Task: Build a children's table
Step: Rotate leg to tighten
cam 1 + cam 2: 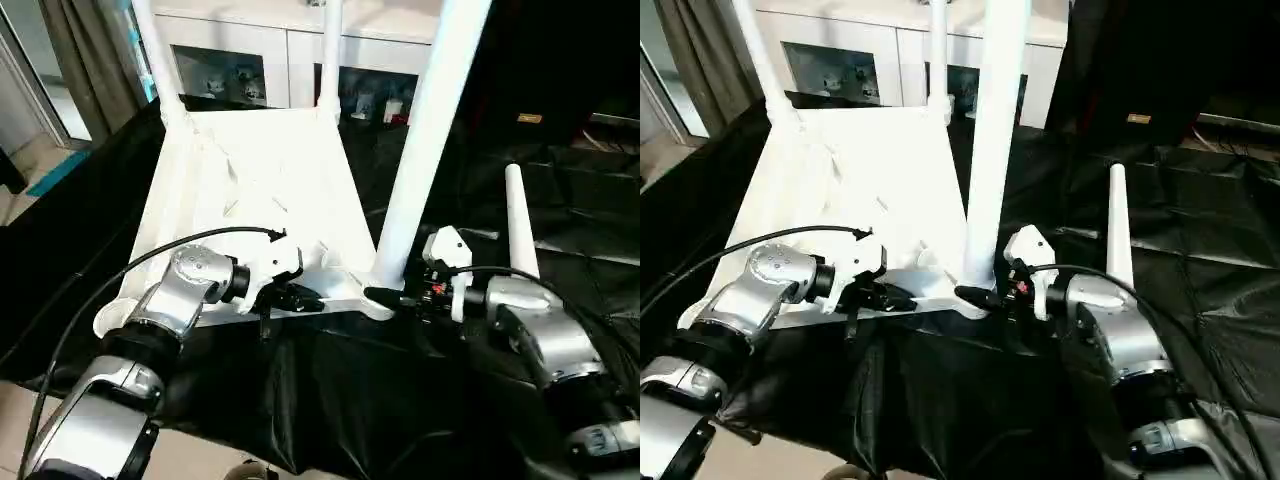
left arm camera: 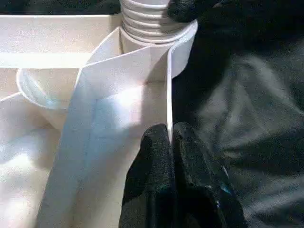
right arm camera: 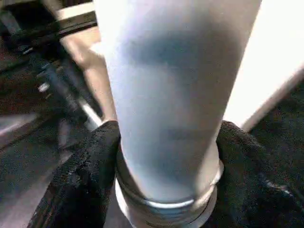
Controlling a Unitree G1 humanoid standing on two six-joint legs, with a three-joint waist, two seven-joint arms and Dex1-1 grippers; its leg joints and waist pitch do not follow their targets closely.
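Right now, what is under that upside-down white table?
A black sheet lies under the table and spreads out past its edges. What the sheet rests on is covered. The right claw closes around a leg at its socket.

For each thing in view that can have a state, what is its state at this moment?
Table top: upside down on the black cloth, ribbed underside up.
Near right leg: upright in its corner socket, threads partly showing.
Two far legs: upright in the far corner sockets.
Loose leg: not fitted, beside the right arm.
Near left socket: empty.
Left gripper: shut on the table top's rim.
Right gripper: around the near right leg's base.
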